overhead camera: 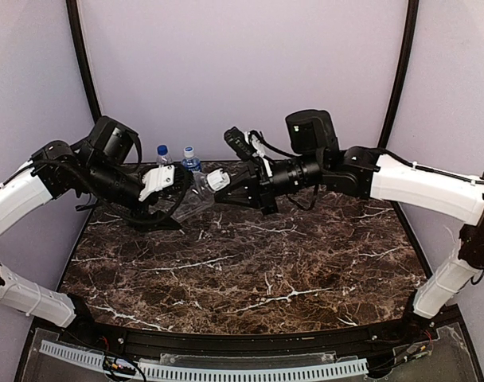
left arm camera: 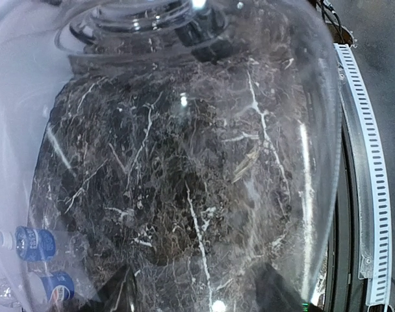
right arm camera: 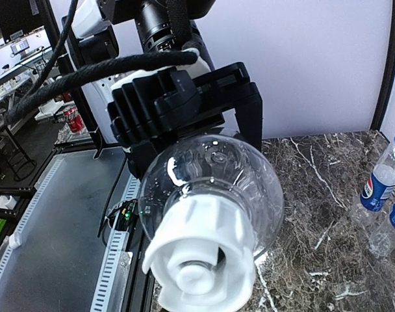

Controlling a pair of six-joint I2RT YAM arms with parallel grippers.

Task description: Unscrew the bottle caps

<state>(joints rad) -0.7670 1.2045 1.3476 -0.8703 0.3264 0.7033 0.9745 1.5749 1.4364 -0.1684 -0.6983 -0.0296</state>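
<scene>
Right gripper is shut just beside the cap of the plain bottle, which lies level between the arms.
We hold the base firm in the left gripper, its jaws half closed round it, above the table and well apart from the other bottles.

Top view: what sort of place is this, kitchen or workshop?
Probably a robotics lab test booth: a left arm and right arm bolted to a marble-look table, plain screen walls around, workshop racks beyond.
</scene>
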